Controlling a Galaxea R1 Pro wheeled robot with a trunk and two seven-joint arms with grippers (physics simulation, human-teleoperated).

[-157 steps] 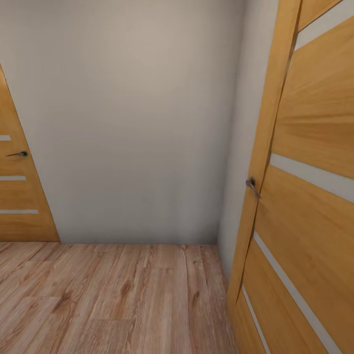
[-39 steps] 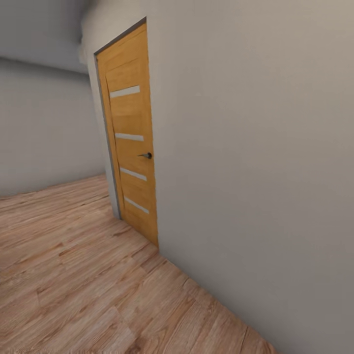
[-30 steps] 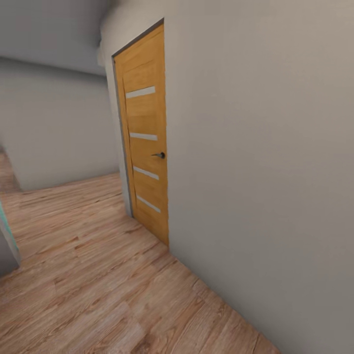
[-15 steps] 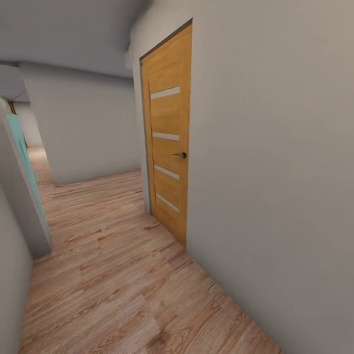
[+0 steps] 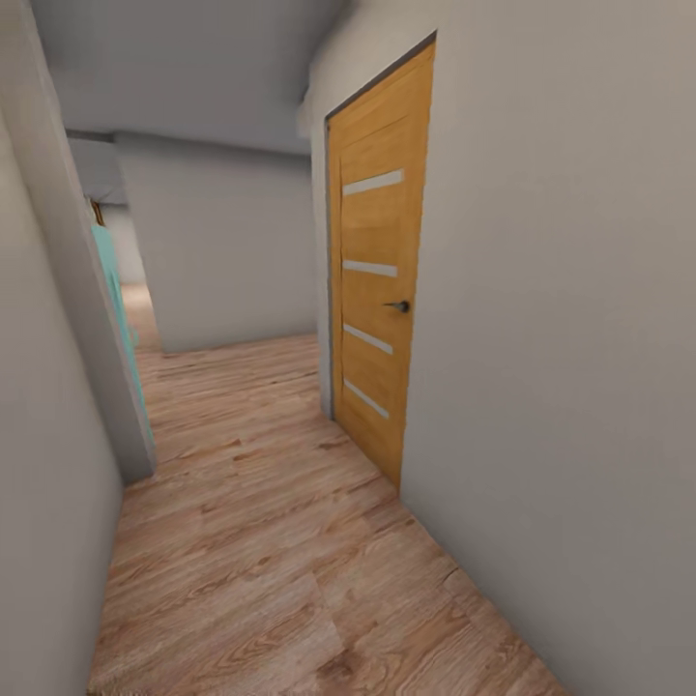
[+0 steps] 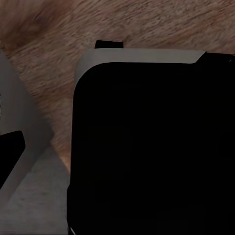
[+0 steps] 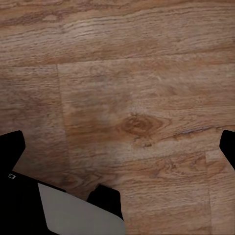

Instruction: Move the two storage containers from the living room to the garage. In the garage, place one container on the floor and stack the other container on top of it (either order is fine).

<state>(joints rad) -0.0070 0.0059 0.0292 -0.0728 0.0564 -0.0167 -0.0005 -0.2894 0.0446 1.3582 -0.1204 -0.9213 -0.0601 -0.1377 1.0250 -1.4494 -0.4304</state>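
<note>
The two storage containers, the living room and the garage are out of view. I am in a narrow hallway with a light wood-plank floor (image 5: 261, 541). In the right wrist view my right gripper (image 7: 117, 147) is open, its black fingertips (image 7: 10, 147) far apart over bare planks with nothing between them. In the left wrist view my left gripper (image 6: 117, 152) is open: one black fingertip (image 6: 10, 147) sits at the picture's edge, and a dark part of my own body (image 6: 147, 147) hides the rest.
A shut orange door with pale stripes (image 5: 375, 280) and a dark handle (image 5: 398, 305) is set in the grey wall on the right (image 5: 561, 387). A grey wall (image 5: 39, 435) runs close on the left, with a teal edge (image 5: 116, 300) behind its corner. The hallway leads to a far wall (image 5: 222, 251).
The whole head view has swung left: the camera turned from a corner between two orange doors to look down the hallway. The door slid rightward in the picture, and the left wall came into view.
</note>
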